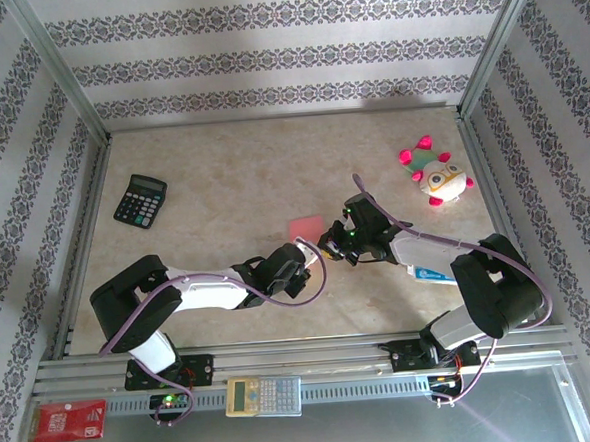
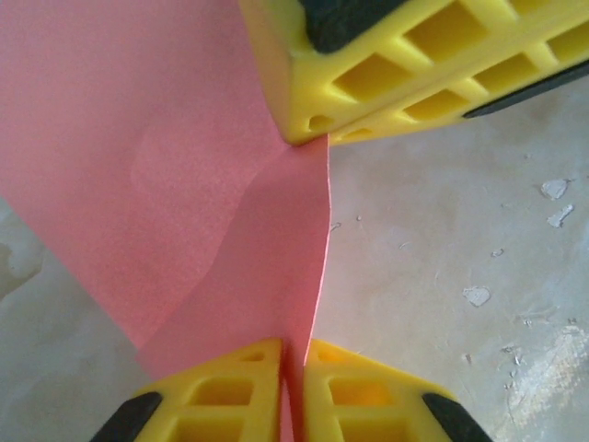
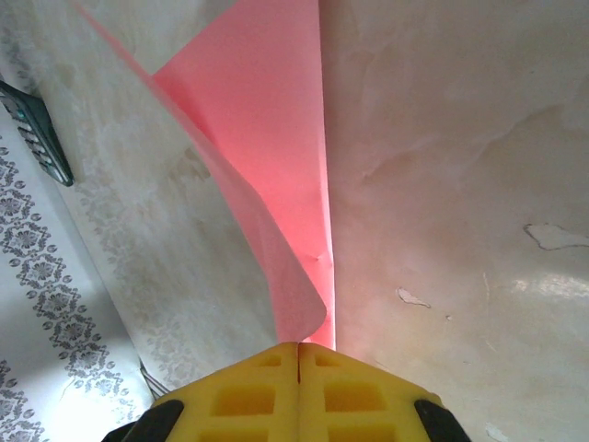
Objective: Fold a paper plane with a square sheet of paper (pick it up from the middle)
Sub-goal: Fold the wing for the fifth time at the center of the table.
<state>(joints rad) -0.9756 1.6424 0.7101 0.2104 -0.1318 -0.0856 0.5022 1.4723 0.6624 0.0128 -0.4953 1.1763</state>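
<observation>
Status check, fold procedure. We find the square sheet of paper (image 1: 305, 226) at approx. the ctr of the table (image 1: 221, 165), held up between the two arms where they meet. Whether its far edge touches the surface we cannot tell. The left gripper (image 2: 293, 368) is closing on the sheet: in its wrist view a thin pink strip sits in the slit between the yellow fingers (image 2: 262, 364), i.e. it is about to pinch the paper. The right gripper (image 3: 299, 354) is clamped w/ no gap, and the sheet runs out from its tips. The left wrist view confirms this, w/ the right gripper's tips meeting the paper opposite the left's. Done so far, by our reading: pick-up complete, sheet held at one pt, the left gripper closing on a 2nd. Between the grippers the paper bows and shows a soft ridge, not a pressed crease, and one flap curls over in the right wrist view. We judge this to be the start of the 1st (ctr) fold at most. Left to do: flatten and sharpen the ctr crease, fold the nose corners in, fold the wings, i.e. nearly the whole paper plane. No pointed dart shape exists yet. N.B. calculator (image 1: 139, 200) and plush toy (image 1: 435, 176) lie well apart from the sheet, so we expect no interference.
</observation>
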